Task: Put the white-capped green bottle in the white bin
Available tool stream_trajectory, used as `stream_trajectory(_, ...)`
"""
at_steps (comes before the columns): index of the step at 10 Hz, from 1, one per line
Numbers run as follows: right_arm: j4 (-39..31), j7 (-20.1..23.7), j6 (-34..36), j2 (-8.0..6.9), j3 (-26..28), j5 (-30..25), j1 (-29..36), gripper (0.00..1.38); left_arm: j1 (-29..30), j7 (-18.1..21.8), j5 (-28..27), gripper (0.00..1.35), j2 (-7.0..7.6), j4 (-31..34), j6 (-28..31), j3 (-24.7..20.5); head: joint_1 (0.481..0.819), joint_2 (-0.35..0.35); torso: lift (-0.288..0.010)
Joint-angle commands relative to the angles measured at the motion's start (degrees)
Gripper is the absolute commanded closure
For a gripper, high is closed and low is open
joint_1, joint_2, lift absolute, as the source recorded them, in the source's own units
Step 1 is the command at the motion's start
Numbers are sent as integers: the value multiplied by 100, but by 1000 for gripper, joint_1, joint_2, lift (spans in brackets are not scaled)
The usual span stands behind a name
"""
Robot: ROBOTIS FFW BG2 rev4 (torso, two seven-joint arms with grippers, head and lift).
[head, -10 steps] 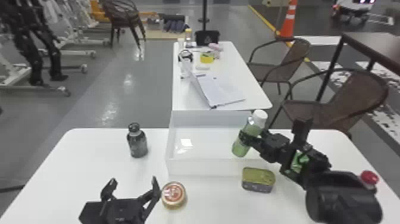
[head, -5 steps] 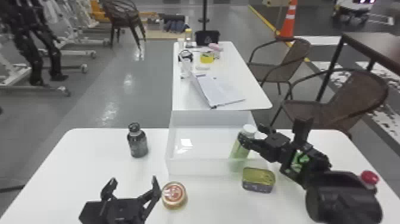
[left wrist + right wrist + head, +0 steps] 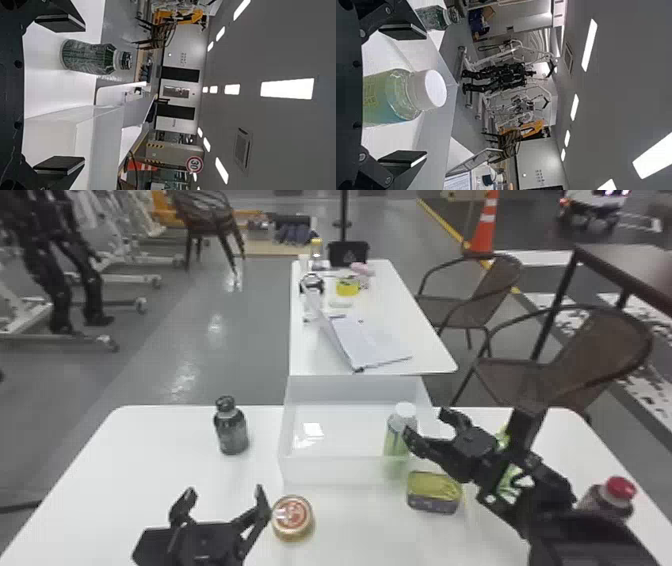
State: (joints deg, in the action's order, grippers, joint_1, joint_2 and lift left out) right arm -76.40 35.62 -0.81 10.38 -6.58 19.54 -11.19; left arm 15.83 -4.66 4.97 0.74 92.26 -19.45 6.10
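Green bottle (image 3: 396, 435) has dropped lower & come straighter vs. earlier frames, where it leaned. Now inside white bin (image 3: 330, 472), R front corner; long axis approx. vertical, cap up, base end seen thru bin's near wall. R gripper (image 3: 426, 424): jaws spread, one either side of bottle in R wrist view, pinching nothing. L gripper (image 3: 224, 491): parked over table (image 3: 165, 470), jaws spread, nothing betw. Other items: dark bottle (image 3: 231, 432) upright, L of bin; round tin (image 3: 292, 517) near L gripper's fingertip; oblong tin (image 3: 434, 492) just outside bin's R front corner; red-capped bottle (image 3: 620, 490) beside R arm, partly hidden. Obstr.: R gripper's near finger overlaps bottle's edge in head view
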Motion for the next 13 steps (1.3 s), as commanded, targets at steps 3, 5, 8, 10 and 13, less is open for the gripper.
stream_trajectory(3,-1799,-258,362,-27,474,-117,1427,228,-1,0,4,125,-4,-6,-24,5,549,0,-100)
stream_trajectory(5,-2274,-574,265,-220,746,-231,2095,228,-1,0,13,125,-4,-23,-50,-4,549,0,-100)
stream_trajectory(8,-2634,-803,371,-440,1072,-354,2675,226,16,0,-5,125,-4,-23,-103,-12,549,0,-100)
stream_trajectory(10,-2793,-855,397,-414,1080,-477,2903,226,227,-88,-23,125,-4,38,-226,-47,549,0,-100)
stream_trajectory(13,-2837,-1277,213,-431,1168,-636,3378,226,236,-106,-40,125,-65,38,-226,-83,549,0,-100)
